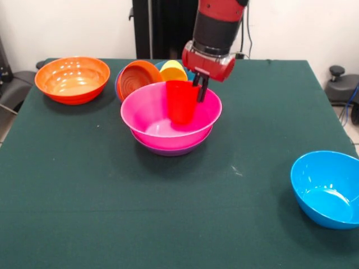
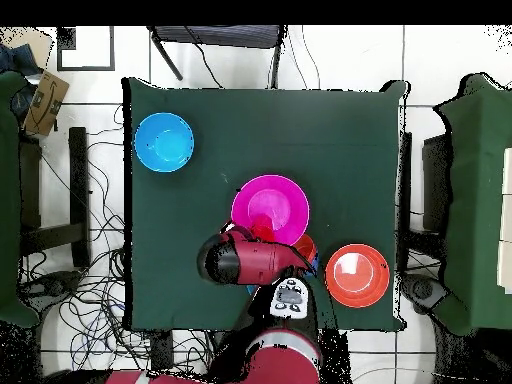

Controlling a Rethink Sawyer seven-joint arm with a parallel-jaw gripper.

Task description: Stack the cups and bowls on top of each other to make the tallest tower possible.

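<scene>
Red cup (image 1: 181, 101) hangs gripped at its rim by the tool (image 1: 200, 88), inside the pink bowl (image 1: 147, 112) below.

**Red and black arm, dark slim fingers**

The arm (image 1: 216, 25) is built of thick round segments: a glossy red shell at the top, a wide black band below it, then a red block-shaped wrist housing with rounded corners and a pale strip where it meets the black. Beneath that housing sits the gripper (image 1: 200, 89), with narrow, dark, flat-sided fingers (image 1: 202, 88). From above, the arm reads as a bulky red cylinder capped in black, joined to a black section that carries a small light grey panel (image 2: 291, 297) with dark markings on it.
</scene>
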